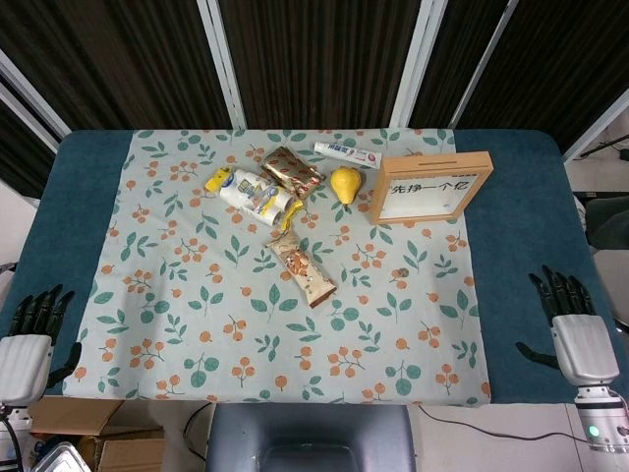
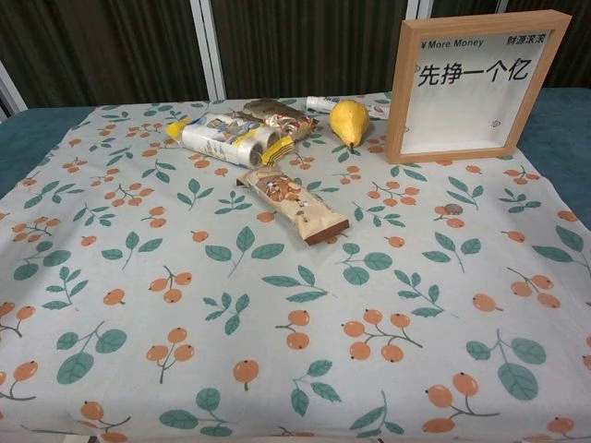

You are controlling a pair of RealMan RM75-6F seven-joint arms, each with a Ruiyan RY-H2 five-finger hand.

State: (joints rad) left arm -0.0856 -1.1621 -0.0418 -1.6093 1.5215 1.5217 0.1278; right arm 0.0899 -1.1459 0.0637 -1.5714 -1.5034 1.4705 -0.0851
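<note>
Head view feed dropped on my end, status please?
Left hand open, right hand open, both at table edges. Snack bar untouched mid-cloth. Nothing between.

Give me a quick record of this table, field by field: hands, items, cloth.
left hand: open, at the near left table edge, holding nothing
right hand: open, at the near right edge, holding nothing
cloth: leaf and berry print
frame: wooden, upright, far right
pear: beside the frame
snack bar: mid-cloth
packets: far left of the pear
tube: behind the pear

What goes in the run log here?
left hand: open, table edge | right hand: open, table edge | snack bar: mid-cloth, untouched
</note>
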